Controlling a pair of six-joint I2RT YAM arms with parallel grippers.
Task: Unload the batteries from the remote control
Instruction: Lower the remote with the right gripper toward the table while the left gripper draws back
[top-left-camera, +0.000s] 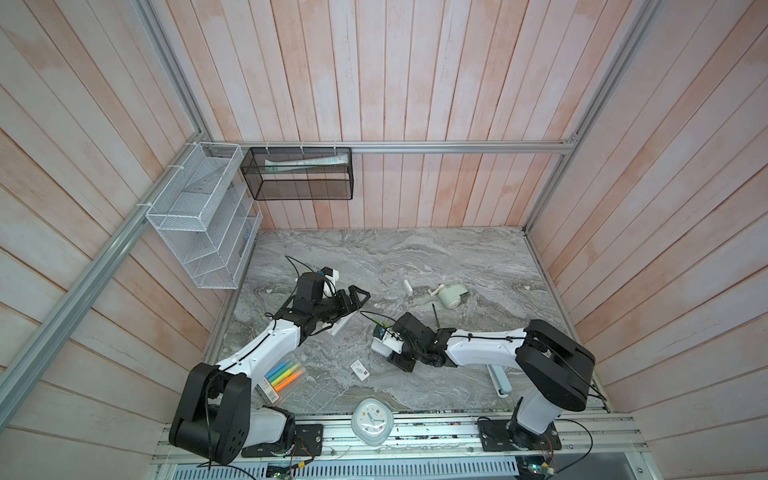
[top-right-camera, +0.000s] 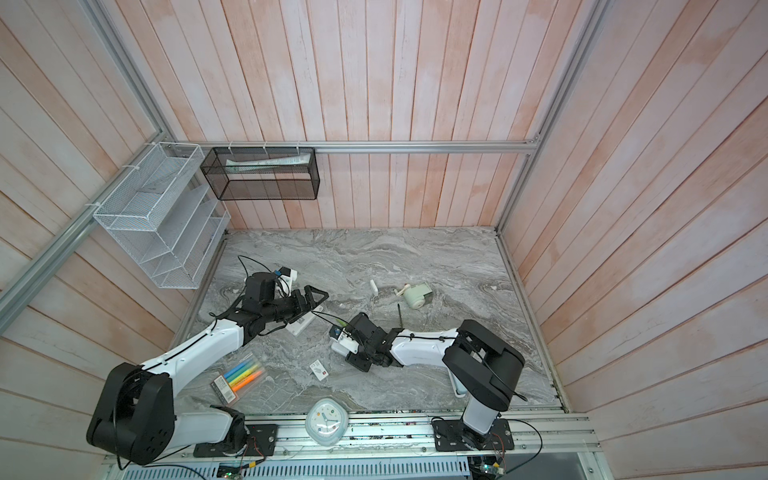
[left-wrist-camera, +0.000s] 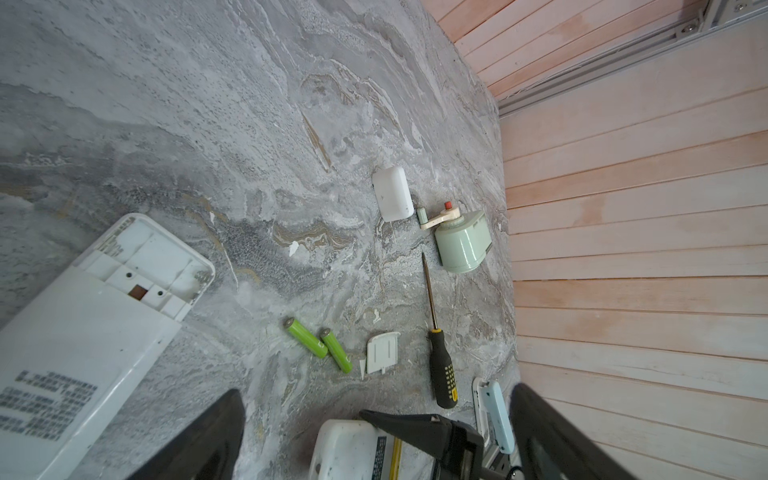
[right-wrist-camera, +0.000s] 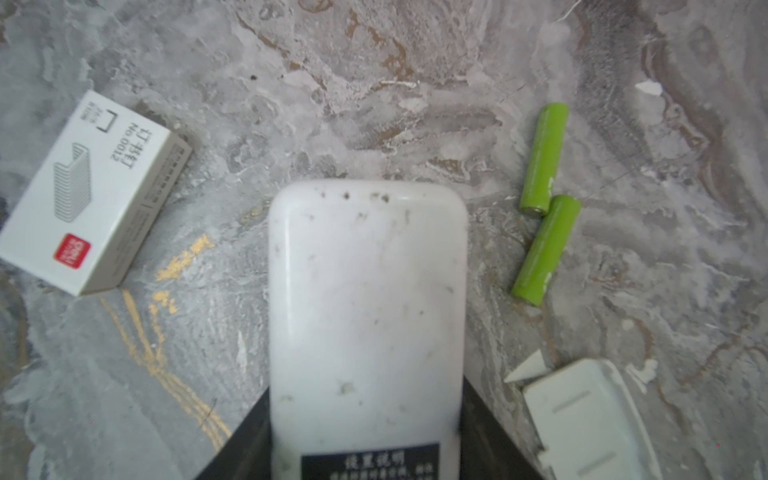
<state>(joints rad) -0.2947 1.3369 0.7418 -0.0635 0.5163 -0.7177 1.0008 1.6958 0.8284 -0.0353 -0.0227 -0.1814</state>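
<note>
Two green batteries (left-wrist-camera: 305, 337) lie on the bench (left-wrist-camera: 208, 124), lower centre, one remote (left-wrist-camera: 83, 332) emptied; left tool (left-wrist-camera: 376, 390) gapes, right tool (right-wrist-camera: 365, 395) clamps a second remote (right-wrist-camera: 365, 291), probably still loaded.

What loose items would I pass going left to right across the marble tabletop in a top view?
Highlighter pack → staple box → small white block → pale green pencil sharpener → light blue-and-white device.

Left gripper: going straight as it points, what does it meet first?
Likely the small white block, dead ahead of the left gripper; its height is unclear, so possibly the table first.
</note>
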